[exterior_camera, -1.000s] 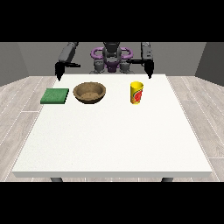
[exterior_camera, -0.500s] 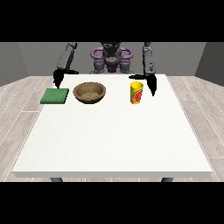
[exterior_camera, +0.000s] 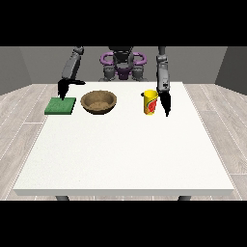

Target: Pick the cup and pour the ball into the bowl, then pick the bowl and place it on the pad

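So far nothing of the task had been carried out, as the view stood. The cup (exterior_camera: 150,102), yellow with a red mark on its side, stood upright on the worktop (exterior_camera: 125,149), towards the far edge and right of centre. Whether the ball lay inside it could not be told from across the worktop. The hand at the view's right (exterior_camera: 166,103) hung just beside the cup on its right, pointing down; its fingers looked straight rather than curled, and they held nothing. I could not tell if they touched the cup's wall or stood a little apart from it.

The bowl (exterior_camera: 98,102), brown and shallow, sat left of the cup, well apart from it, and nothing showed in it. Left again, just beside the bowl, lay the green pad (exterior_camera: 61,105), flat and bare. The hand at the view's left (exterior_camera: 62,87) hovered over the pad's far edge; how its fingers lay was not plain, so I leave that unsaid.

By my reading the work was at its very first step, the reach for the cup. Grasping, lifting, pouring the ball into the bowl, then carrying the bowl onto the pad all remained to be done
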`<state>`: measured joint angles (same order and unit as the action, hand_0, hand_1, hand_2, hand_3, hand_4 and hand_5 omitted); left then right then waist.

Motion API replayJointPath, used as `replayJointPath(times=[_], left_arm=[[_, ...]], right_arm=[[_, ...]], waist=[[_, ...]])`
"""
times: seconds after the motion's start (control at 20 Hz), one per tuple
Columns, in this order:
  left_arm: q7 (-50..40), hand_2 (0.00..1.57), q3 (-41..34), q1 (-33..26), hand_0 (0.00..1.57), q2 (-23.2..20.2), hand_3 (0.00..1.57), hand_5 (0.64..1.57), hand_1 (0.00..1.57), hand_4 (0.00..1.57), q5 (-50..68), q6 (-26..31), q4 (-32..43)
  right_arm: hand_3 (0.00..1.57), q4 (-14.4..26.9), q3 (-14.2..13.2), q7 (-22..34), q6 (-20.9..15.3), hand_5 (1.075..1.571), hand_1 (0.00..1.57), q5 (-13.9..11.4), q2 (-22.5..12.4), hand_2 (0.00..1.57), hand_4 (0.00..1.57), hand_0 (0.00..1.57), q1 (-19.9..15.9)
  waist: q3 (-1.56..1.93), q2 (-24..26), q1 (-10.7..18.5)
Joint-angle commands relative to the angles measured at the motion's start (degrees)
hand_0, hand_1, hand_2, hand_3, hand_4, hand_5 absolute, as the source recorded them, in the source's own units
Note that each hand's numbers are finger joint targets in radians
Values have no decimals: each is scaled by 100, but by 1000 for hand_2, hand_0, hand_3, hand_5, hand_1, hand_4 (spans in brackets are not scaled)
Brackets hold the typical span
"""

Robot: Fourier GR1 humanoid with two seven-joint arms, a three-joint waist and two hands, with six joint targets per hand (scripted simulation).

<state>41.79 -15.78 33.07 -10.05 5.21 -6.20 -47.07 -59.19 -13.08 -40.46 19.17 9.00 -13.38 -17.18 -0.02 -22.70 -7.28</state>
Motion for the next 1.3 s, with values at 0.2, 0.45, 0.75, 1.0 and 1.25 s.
replayJointPath(times=[0.2,0.45,0.75,1.0,1.25], left_arm=[[454,0,-346,641,0,-148,0,1458,0,0,91,-372,657],[780,1571,-322,373,1373,-5,1571,1533,1373,1165,-265,-1306,338],[124,1571,-26,-46,1386,-64,1571,1532,1386,1226,-633,-1694,-175],[-872,1571,688,-7,1395,-314,1571,1531,1395,1250,-1967,-2980,-435],[-2105,1571,1574,129,1429,-462,1571,1557,1429,1212,-3276,-3311,-189]], right_arm=[[0,166,-212,-248,559,1541,0,193,-582,0,0,0,-236],[0,86,-244,-334,589,1548,0,262,-780,0,135,0,-489],[0,289,-178,132,519,1552,0,345,-812,227,179,0,-555],[0,852,22,240,624,1552,0,198,-755,240,262,0,-733],[0,1272,-11,404,227,1553,0,110,-581,252,318,0,-1034]], waist=[[-2,-554,-381],[1,-963,-614],[5,-389,-581],[28,271,-836],[27,849,-534]])
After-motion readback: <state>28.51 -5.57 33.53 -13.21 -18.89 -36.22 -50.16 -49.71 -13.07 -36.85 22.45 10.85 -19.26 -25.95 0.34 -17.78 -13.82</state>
